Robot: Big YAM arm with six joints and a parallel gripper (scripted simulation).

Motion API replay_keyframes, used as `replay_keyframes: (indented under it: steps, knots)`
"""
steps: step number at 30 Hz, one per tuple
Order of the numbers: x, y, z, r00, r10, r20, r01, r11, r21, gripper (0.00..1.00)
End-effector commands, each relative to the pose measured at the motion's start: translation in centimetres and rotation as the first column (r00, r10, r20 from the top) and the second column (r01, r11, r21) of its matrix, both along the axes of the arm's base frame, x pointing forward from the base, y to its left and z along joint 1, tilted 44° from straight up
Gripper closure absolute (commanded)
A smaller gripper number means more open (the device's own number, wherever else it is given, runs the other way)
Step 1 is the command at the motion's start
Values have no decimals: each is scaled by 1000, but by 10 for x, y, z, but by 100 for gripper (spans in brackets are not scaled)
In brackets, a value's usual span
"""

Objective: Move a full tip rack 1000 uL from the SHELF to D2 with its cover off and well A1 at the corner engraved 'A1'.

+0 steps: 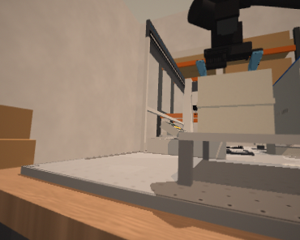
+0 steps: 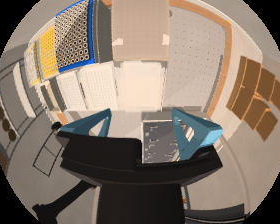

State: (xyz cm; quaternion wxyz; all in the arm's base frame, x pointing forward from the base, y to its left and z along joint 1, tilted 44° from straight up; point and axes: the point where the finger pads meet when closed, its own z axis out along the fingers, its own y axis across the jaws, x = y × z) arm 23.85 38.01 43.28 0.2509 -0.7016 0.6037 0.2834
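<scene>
Gripper [image 1: 229, 62] is fully open, nothing in it, rising over the deck behind the pale covered box [image 1: 234, 101] on the raised shelf [image 1: 242, 138]. Blue fingertips [image 1: 255, 59] are behind the box, partly hidden by its top edge, apart from it, not touching.

Wrist view: a white piece on the deck lies dead ahead between the fingers. To its left is a blue-edged rack [image 2: 74, 32] showing a grid of pale rings on grey through its cover, so likely full of tips; further left a yellow-edged one [image 2: 46, 52]. No size labels are legible, so I can't tell which is the 1000 uL rack. It's on the shelf somewhere; D2 isn't identifiable from here.

My read: the open gripper is rising away from the white piece on the deck.

Next move is to keep rising clear, then travel sideways with the jaws open. Risk: nudging the blue-edged rack next door.

Perforated worktop [image 1: 112, 170] sits below the shelf.
</scene>
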Motion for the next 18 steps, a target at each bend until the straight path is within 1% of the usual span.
replay_keyframes:
  steps: [1,5,6,7,9,13,18]
  knots:
    - [3,-12,34,999,-7,47,5,999,43,0]
    - [5,-13,34,999,-6,44,5,999,40,0]
    - [6,-13,21,1000,-5,21,5,1000,17,0]
    - [7,-14,33,999,-6,39,5,999,34,0]
    - [5,-18,38,999,-6,43,5,999,38,0]
    - [4,-24,45,999,-7,48,5,999,42,0]
    - [6,-28,48,999,-6,44,5,999,37,0]
